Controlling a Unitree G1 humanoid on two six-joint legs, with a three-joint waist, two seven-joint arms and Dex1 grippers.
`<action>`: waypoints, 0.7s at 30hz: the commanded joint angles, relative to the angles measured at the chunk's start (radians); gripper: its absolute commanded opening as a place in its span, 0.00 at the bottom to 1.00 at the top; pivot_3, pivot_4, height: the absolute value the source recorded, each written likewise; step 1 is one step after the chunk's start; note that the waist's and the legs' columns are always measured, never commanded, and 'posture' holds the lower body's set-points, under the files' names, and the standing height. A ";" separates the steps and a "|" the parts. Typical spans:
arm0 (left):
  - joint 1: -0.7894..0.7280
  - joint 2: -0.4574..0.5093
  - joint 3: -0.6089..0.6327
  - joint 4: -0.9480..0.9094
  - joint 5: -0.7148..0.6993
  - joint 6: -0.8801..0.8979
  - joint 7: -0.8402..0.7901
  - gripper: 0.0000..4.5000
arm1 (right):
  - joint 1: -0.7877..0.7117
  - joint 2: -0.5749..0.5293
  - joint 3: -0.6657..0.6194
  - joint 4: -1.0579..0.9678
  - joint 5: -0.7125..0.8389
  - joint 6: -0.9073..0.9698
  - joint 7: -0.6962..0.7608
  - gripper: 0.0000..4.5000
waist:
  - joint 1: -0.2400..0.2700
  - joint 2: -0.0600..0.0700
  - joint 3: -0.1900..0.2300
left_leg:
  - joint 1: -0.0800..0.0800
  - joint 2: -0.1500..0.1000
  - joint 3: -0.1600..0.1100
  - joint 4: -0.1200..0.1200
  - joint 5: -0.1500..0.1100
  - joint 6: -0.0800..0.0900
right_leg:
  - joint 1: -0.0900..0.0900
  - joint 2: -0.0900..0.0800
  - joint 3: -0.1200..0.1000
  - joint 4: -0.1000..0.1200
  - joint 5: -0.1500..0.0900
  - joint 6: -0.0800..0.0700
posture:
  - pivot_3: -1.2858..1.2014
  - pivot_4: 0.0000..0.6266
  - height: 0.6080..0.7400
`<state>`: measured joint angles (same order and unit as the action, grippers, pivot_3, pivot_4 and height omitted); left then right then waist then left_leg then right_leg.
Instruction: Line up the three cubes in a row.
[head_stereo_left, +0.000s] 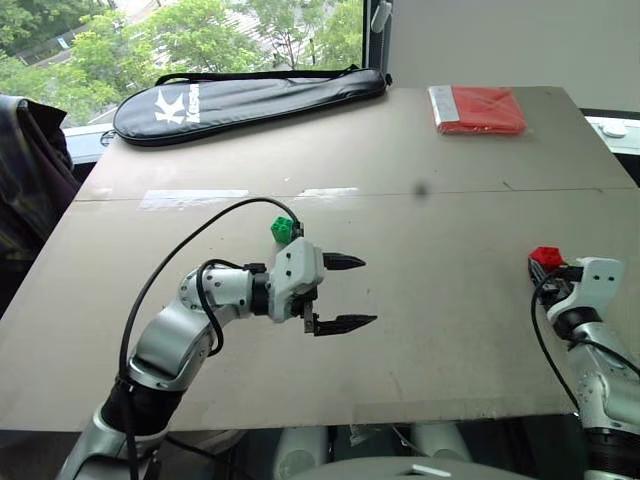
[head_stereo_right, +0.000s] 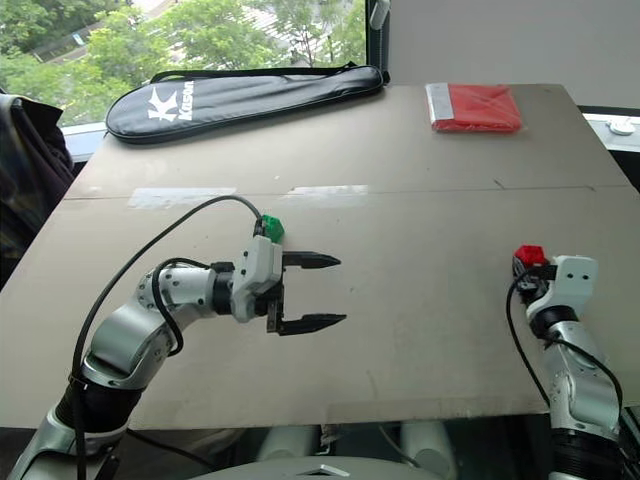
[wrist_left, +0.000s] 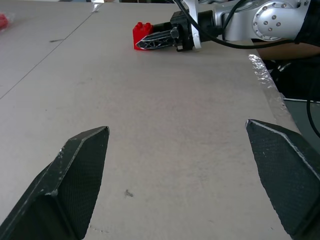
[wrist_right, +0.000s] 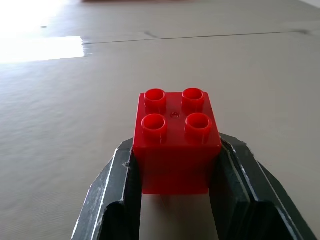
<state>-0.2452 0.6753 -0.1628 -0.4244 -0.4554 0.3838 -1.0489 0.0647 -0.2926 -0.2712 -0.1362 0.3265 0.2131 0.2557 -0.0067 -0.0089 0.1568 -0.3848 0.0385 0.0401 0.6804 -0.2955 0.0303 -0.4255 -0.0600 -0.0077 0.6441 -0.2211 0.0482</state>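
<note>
The red cube (wrist_right: 176, 135), a studded toy block, sits on the table at the far right, and my right gripper (head_stereo_left: 541, 268) is shut on it, one finger against each side. In the left wrist view the same red cube (wrist_left: 141, 35) shows between those black fingers (wrist_left: 160, 40). The green cube (head_stereo_left: 283, 229) rests on the table near the middle, just behind my left hand and partly hidden by it. My left gripper (head_stereo_left: 366, 291) points to the right, open wide, with only bare table between its fingers (wrist_left: 75, 180).
A black racket bag (head_stereo_left: 250, 95) lies along the table's far left edge. A flat red packet (head_stereo_left: 480, 108) lies at the far right corner. Pale tape strips (head_stereo_left: 195, 198) cross the cardboard-coloured tabletop (head_stereo_left: 450, 200). A dark garment (head_stereo_left: 30, 170) hangs beyond the left edge.
</note>
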 joint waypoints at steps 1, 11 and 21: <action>0.014 0.015 0.030 -0.022 -0.004 -0.024 -0.010 1.00 | 0.044 0.051 0.139 -0.175 -0.033 0.039 -0.012 0.28 | -0.004 0.000 0.000 | 0.000 0.000 -0.001 0.000 0.000 0.000 | 0.000 0.000 0.000 0.000 0.000 0.000 | 0.52 0.24 0.76; 0.029 0.063 0.062 0.037 0.020 -0.059 -0.038 1.00 | 0.042 0.152 0.378 -0.280 -0.195 0.091 -0.098 0.28 | -0.005 0.000 0.000 | -0.001 -0.001 -0.006 0.003 0.000 0.000 | 0.000 0.000 0.002 0.001 -0.002 -0.002 | 0.52 0.24 0.76; 0.042 0.078 0.072 0.046 0.023 -0.067 -0.050 1.00 | 0.032 0.208 0.405 -0.272 -0.268 0.141 -0.182 0.28 | -0.005 -0.001 0.001 | -0.002 -0.001 -0.007 0.003 0.000 0.000 | -0.001 0.001 0.001 0.001 -0.002 -0.003 | 0.52 0.24 0.76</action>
<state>-0.2078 0.7417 -0.1209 -0.3682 -0.4318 0.3364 -1.0909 0.1020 -0.0920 0.1320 -0.3757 0.0673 0.3483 0.0874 -0.0119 -0.0103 0.1578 -0.3866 0.0380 0.0334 0.6832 -0.2955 0.0300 -0.4263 -0.0592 -0.0063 0.6455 -0.2230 0.0451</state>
